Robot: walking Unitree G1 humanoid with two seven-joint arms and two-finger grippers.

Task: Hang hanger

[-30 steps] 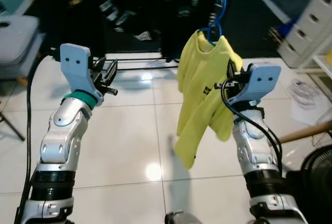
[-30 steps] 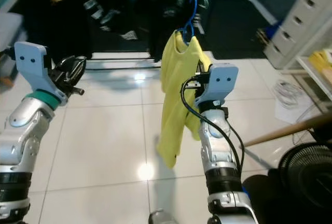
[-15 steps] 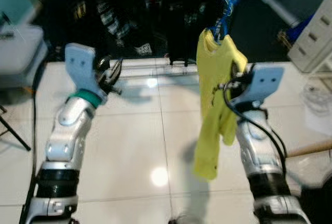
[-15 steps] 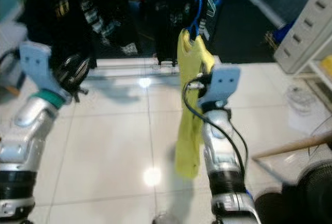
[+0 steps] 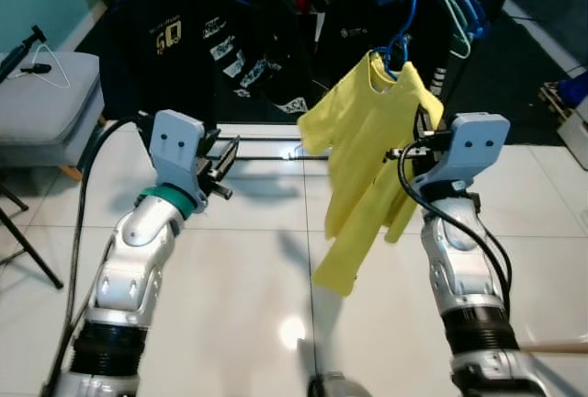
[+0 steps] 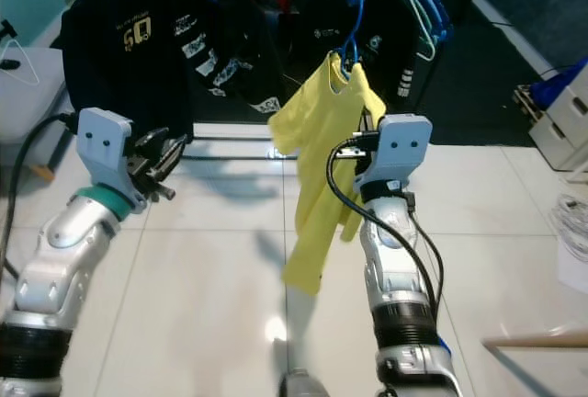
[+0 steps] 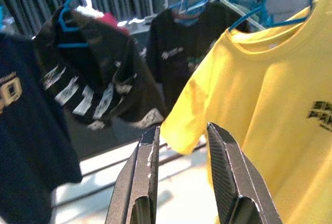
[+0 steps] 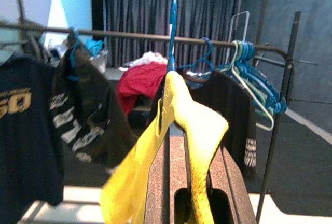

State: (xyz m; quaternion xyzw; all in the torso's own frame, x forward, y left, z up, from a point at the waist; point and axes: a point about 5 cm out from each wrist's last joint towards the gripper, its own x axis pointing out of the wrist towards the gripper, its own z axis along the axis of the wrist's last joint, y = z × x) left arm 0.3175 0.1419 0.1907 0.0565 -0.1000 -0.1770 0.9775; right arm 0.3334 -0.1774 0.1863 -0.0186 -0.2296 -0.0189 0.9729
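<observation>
Since a second ago: camera has tipped up and closed on the rack, so dark shirts and the rail area fill the top; the tee swings out more to the robot's left, its hem lifted; both arms hold much the same pose.
Right gripper [image 8: 184, 182]: raised at chest height on the robot's right, fingers shut on the shoulder of the tee and the hanger inside it.
Hanger [image 8: 172, 22]: blue, carried by the right gripper, its hook standing up above the tee's collar, in front of the rail and not on it.
Tee [image 5: 367, 167]: yellow, small dark print on the chest, hanging off the hanger and tilted toward the robot's left, well clear of the floor.
Left gripper [image 7: 180, 169]: raised on the robot's left, fingers parted and holding nothing, pointed at the rack with the tee's sleeve just beyond the tips.
Floor [image 5: 248, 259]: white glossy tiles with a glare spot.
Rack base [image 5: 266, 140]: low bars along the floor under the clothes.
Shirts [image 5: 184, 39]: black with printed marks, on blue hangers, a red garment [image 8: 140, 79] behind.
Rail [image 8: 129, 36]: horizontal bar across the rack, bunched spare hangers [image 8: 251, 73] at its far right end.
Stool [image 5: 41, 103]: grey, at far left.
</observation>
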